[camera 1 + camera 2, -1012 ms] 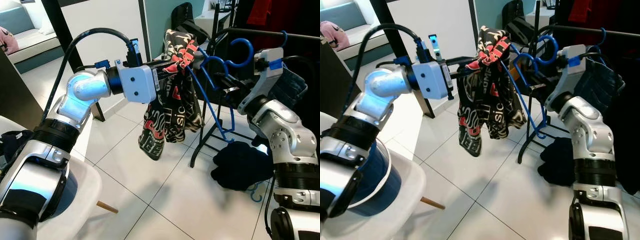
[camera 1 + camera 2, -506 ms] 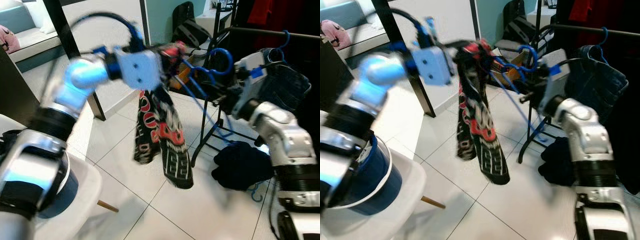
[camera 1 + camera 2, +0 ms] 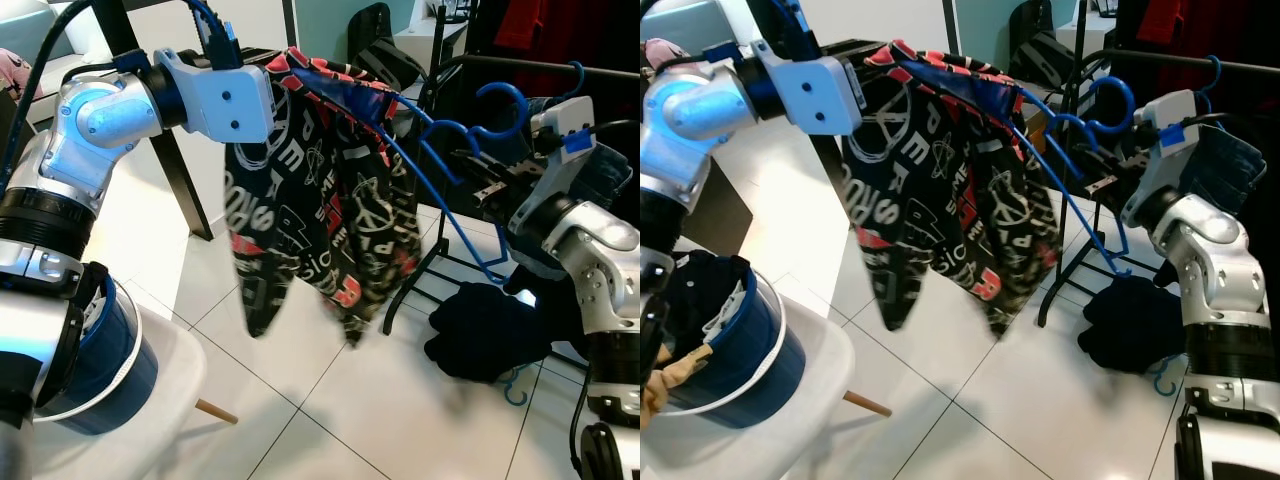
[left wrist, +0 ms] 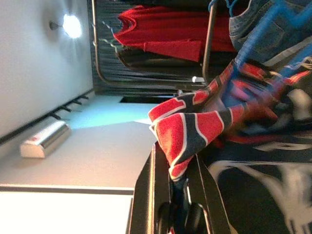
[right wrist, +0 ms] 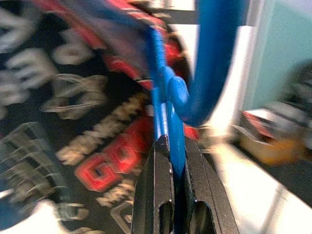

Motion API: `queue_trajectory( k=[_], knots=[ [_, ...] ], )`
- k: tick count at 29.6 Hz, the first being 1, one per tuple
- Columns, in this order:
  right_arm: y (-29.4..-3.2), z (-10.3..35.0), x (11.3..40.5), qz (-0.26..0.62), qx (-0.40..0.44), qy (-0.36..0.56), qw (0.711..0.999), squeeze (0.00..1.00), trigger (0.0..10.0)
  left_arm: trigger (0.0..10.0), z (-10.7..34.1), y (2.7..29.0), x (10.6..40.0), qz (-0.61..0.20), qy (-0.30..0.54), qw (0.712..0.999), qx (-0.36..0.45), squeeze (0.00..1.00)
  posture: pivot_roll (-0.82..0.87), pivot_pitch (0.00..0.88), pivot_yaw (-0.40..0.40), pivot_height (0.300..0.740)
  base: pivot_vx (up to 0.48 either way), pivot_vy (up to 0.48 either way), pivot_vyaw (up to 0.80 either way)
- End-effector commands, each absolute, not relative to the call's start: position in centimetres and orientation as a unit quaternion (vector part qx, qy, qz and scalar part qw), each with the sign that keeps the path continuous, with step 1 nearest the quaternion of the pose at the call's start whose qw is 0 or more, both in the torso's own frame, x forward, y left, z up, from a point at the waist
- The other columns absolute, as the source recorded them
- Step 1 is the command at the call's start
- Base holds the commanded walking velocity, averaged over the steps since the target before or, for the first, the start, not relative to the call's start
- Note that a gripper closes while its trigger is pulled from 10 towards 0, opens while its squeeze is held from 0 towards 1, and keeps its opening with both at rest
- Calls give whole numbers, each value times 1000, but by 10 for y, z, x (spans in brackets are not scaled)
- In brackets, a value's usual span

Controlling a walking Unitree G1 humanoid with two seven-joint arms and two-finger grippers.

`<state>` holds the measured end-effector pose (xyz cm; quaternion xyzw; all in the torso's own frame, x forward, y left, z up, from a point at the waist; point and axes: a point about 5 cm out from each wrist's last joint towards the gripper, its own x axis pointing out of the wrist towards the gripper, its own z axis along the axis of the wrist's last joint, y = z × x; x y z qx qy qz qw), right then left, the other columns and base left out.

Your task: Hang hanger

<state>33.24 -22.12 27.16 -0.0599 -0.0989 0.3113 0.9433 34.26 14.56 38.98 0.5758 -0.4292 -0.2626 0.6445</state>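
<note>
The blue hanger (image 3: 440, 170) is held in mid-air in front of the clothes rack (image 3: 520, 68), its plastic frame slanting from the upper left down to a corner near the rack's legs, its curled hook (image 3: 497, 110) rising just below the rack's dark bar. A black shirt (image 3: 320, 210) printed with white and red letters and peace signs is draped over it, hanging loose in soft folds above the white tiled floor (image 3: 330, 400).

The right pincer (image 3: 487, 180) has its two black fingers (image 5: 161, 195) pressed together on the hanger's thin blue stem just under the hook. The left pincer (image 4: 176, 195) pinches a red, navy and white striped edge of the shirt between its nearly closed fingers, high on the left end of the garment.

Compared with a second ago, the shirt is spread much wider across the hanger instead of bunched in a narrow twist, and the left arm has swung up and outward, its white wrist block (image 3: 225, 95) now higher.

Behind the bar hang a red garment (image 3: 525, 25) and denim jeans (image 3: 1220, 165) on another blue hanger. A dark heap of clothes (image 3: 485, 335) lies on the floor by the rack's foot. Low on the left, a blue laundry basket (image 3: 725, 360) holding clothes sits on a white chair (image 3: 790, 420).
</note>
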Motion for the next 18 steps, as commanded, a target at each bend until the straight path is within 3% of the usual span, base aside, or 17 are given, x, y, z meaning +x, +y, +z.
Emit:
queue_trajectory(
  k=[1,3,4,7,9,11,12,14,15,18],
  knots=[
    [-206,273,320,384,-75,-100,915,0,10000,10000,404,149,336,-245,-448,621,595,0,-91,0,102,740,0,0,0],
    [-206,273,320,384,-75,-100,915,0,10000,10000,404,149,336,-245,-448,621,595,0,-91,0,102,740,0,0,0],
    [-202,263,310,434,-98,-69,893,0,10000,10000,408,143,334,-251,-458,600,606,0,-91,0,102,740,0,0,0],
    [-202,263,310,434,-98,-69,893,0,10000,10000,408,143,334,-251,-458,600,606,0,-91,0,102,740,0,0,0],
    [-204,247,294,496,-137,-3,858,0,10000,10000,413,130,330,-279,-471,552,629,0,-89,0,110,740,0,0,0],
    [-204,247,294,496,-137,-3,858,0,10000,10000,413,130,330,-279,-471,552,629,0,-89,0,110,740,0,0,0],
    [-206,245,289,509,-146,13,848,0,10000,10000,413,124,327,-298,-477,531,634,0,-87,0,110,740,0,0,0],
    [-206,245,289,509,-146,13,848,0,10000,10000,413,124,327,-298,-477,531,634,0,-87,0,110,740,0,0,0],
    [-207,245,288,514,-150,15,845,0,10000,10000,410,118,324,-320,-483,515,632,0,-87,0,110,740,0,0,0],
    [-206,246,288,516,-147,9,844,0,10000,10000,406,112,322,-342,-486,501,629,0,-85,0,112,740,0,0,0]
  ],
)
